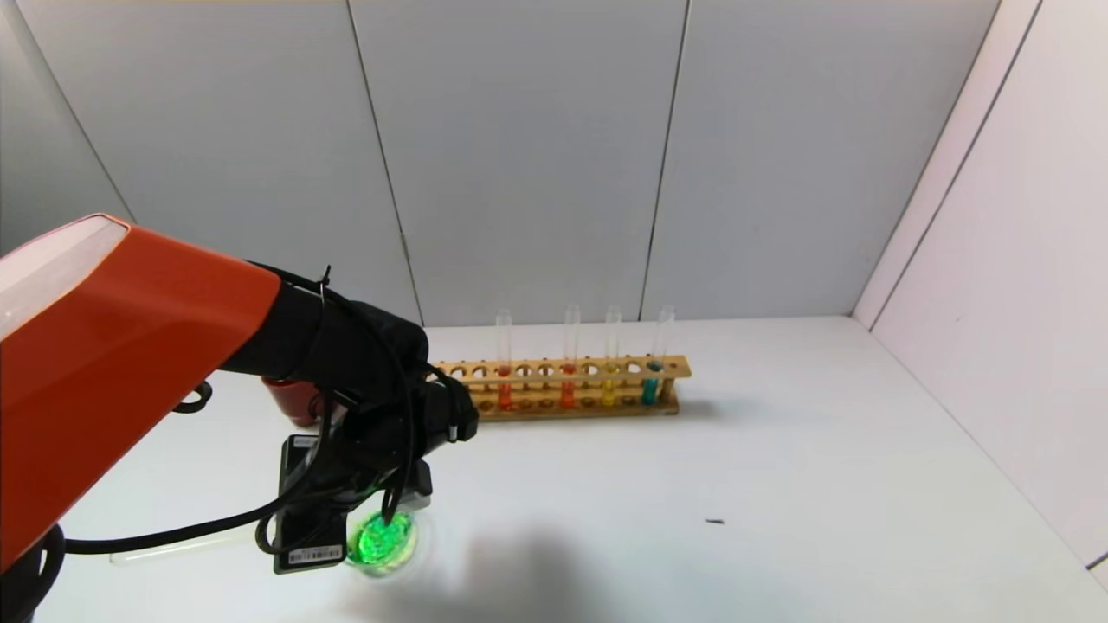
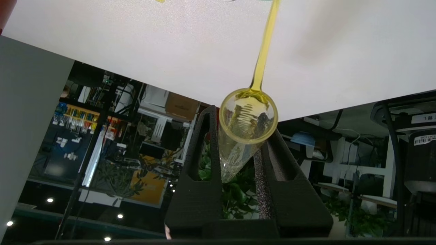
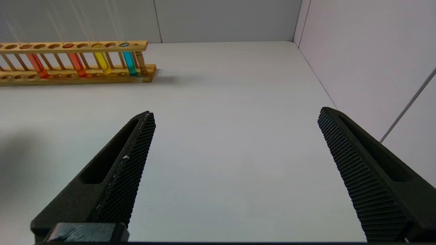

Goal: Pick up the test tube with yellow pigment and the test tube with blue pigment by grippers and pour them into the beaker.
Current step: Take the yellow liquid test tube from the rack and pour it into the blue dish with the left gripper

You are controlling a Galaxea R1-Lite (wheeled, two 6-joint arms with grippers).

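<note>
- Pouring under way: left gripper (image 2: 238, 163) is clamped tight on a clear tube (image 2: 243, 136), tipped mouth-down near the desk's front-left corner, a thin yellow stream (image 2: 264, 54) running from its lip.
- Beaker (image 1: 383, 541) sits on the desk (image 1: 779, 484) right below the gripper, its contents glowing green; judging by that colour, blue has likely gone in already.
- The held tube's closed end sticks out near the front-left edge.
- Rack (image 1: 563, 385) stands toward the back edge, holding orange-red tubes (image 1: 505, 391), another yellow tube (image 1: 609, 389) and a blue tube (image 1: 650, 385).
- Right gripper (image 3: 238, 177) is parked near the right side, fingers spread wide, holding nothing.
- To do this well: hold the tilt steady and keep the tube's lip over the beaker's middle until the stream thins to drips.
- Risk: the stream is thin; any wrist drift puts it on the desk.
- Red cup (image 1: 290, 402) sits behind the arm, out of the way.
</note>
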